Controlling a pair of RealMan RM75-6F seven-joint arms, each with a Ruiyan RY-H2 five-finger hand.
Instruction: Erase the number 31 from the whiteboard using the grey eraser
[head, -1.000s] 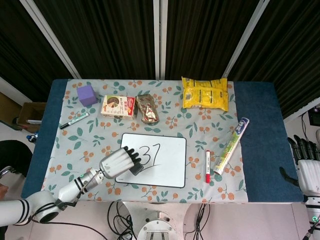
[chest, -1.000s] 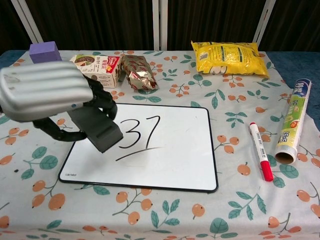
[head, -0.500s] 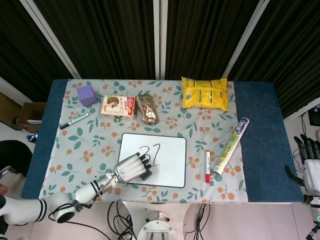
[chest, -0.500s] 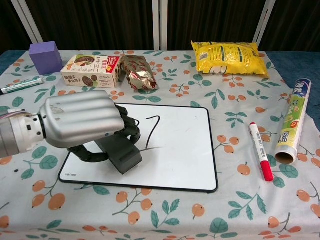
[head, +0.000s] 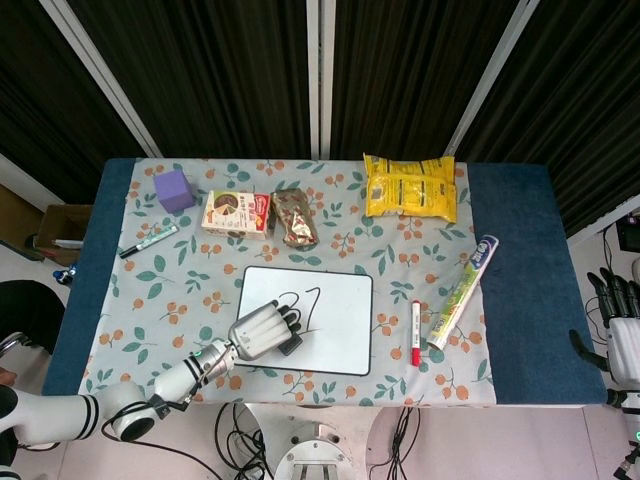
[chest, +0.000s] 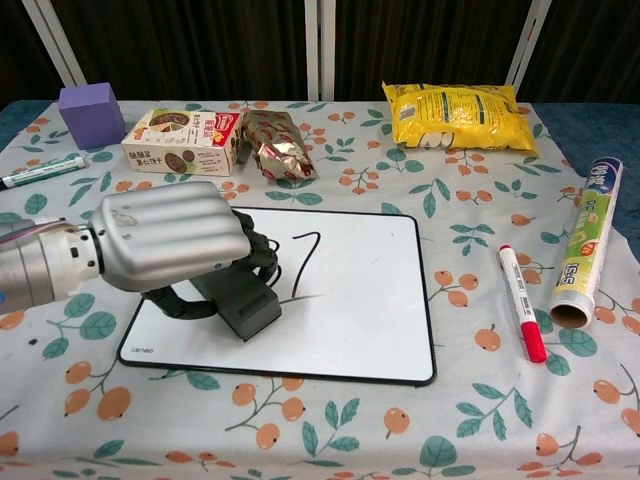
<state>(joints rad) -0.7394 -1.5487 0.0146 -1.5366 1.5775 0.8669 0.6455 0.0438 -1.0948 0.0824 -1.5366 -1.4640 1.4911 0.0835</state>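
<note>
The whiteboard (chest: 360, 300) (head: 340, 330) lies at the table's front middle. My left hand (chest: 170, 248) (head: 258, 332) grips the grey eraser (chest: 242, 304) (head: 290, 346) and presses it on the board's left half. In the chest view only the stroke of the second digit (chest: 303, 262) and an underline stay visible; the first digit is covered by the hand. My right hand (head: 618, 320) hangs off the table's right edge with fingers apart, holding nothing.
A red marker (chest: 522, 315) and a foil roll (chest: 583, 240) lie right of the board. Behind it sit a purple block (chest: 90, 110), a snack box (chest: 182, 139), a brown packet (chest: 275, 143) and a yellow bag (chest: 460, 115). A black-capped marker (chest: 40, 170) lies far left.
The left hand slid the eraser down and right across the first digit, which showed a second ago and is now partly covered by the hand. In the last half second it barely moved.
</note>
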